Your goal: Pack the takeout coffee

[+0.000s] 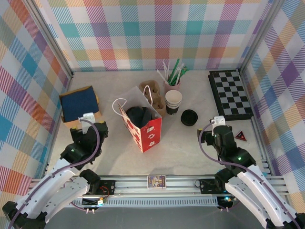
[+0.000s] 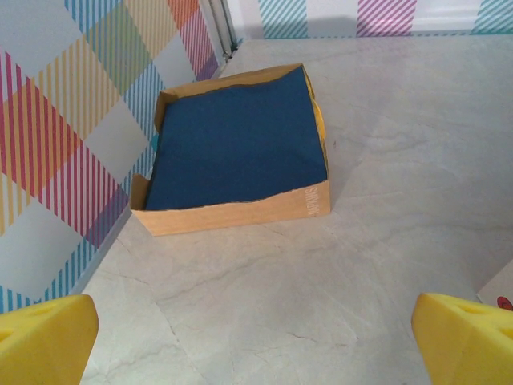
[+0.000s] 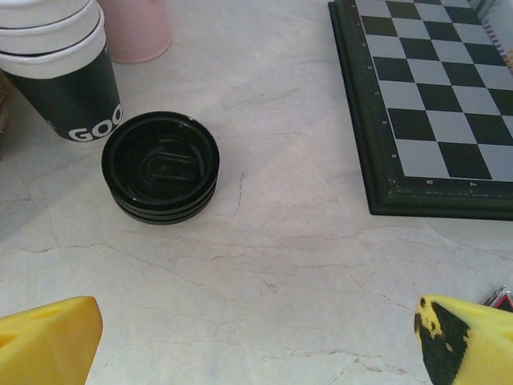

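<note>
The left end effector (image 2: 253, 341) and right end effector (image 3: 256, 343) both stand wide open and empty near the front edge of the pale marbled worktop (image 1: 190, 148). The takeout coffee (image 1: 139, 116) cups stand stacked to the right of the red paper gift bag (image 1: 148, 133) mid-worktop, with black plastic lids beside them. An arm that snags the thin white cord handles (image 1: 118, 103) could topple the light bag.

1. The left arm (image 1: 52, 191), left of the red bag (image 1: 143, 126), has glossy white shells on its lower links and black joints further up.
2. The right arm (image 1: 255, 188), right of the bag, has the same white shells and black joints, with a small green light (image 1: 237, 160).
3. A purple cable (image 1: 94, 145) runs along each arm.
4. The left gripper (image 1: 87, 117) has plain yellow wedge fingertips (image 2: 44, 341).
5. The right gripper (image 1: 218, 120) has yellow fingertips (image 3: 48, 341); one is scuffed black.
</note>
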`<state>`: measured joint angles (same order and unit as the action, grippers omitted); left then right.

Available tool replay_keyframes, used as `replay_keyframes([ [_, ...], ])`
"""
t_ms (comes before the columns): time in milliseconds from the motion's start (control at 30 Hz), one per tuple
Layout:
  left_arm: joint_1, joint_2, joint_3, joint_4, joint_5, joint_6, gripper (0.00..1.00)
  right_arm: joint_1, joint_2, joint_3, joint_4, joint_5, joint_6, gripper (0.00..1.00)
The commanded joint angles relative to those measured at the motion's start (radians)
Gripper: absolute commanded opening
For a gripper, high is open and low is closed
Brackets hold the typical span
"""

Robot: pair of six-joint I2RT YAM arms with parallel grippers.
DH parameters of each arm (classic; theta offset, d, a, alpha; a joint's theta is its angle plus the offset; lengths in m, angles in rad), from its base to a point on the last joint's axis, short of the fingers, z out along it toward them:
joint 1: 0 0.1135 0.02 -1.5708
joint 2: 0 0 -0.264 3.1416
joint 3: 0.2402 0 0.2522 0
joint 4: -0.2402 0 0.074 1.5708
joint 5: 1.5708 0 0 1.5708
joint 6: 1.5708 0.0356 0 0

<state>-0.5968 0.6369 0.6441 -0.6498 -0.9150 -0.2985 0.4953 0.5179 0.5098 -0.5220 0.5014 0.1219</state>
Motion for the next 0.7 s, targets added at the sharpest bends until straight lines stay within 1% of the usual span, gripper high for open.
replay_keyframes([
  [0, 0.008, -0.055, -0.053, 0.074, -0.057, -0.001, 1.00, -0.007, -0.036, -0.042, 0.084, 0.036, 0.022, 0.99],
  [100, 0.012, -0.101, -0.101, 0.118, -0.083, 0.010, 1.00, -0.007, -0.071, -0.083, 0.113, 0.034, 0.013, 1.00],
  [167, 0.012, -0.131, -0.144, 0.160, -0.073, 0.057, 1.00, -0.008, -0.085, -0.104, 0.128, 0.035, 0.006, 0.99],
  [200, 0.012, -0.142, -0.165, 0.167, -0.071, 0.057, 1.00, -0.008, -0.090, -0.119, 0.138, 0.035, 0.001, 0.99],
  [267, 0.015, -0.145, -0.190, 0.154, -0.096, 0.011, 1.00, -0.008, -0.092, -0.142, 0.155, 0.033, -0.005, 0.99],
  [367, 0.015, -0.151, -0.232, 0.187, -0.094, 0.007, 1.00, -0.008, -0.073, -0.150, 0.176, 0.025, -0.019, 0.99],
  [400, 0.016, -0.155, -0.248, 0.210, -0.092, 0.015, 1.00, -0.008, -0.059, -0.152, 0.182, 0.025, -0.022, 0.99],
  [500, 0.017, -0.155, -0.299, 0.314, -0.074, 0.099, 1.00, -0.008, -0.022, -0.157, 0.204, 0.022, -0.030, 1.00],
  [667, 0.040, -0.132, -0.336, 0.397, -0.053, 0.125, 1.00, -0.009, -0.016, -0.170, 0.219, 0.029, -0.025, 0.99],
])
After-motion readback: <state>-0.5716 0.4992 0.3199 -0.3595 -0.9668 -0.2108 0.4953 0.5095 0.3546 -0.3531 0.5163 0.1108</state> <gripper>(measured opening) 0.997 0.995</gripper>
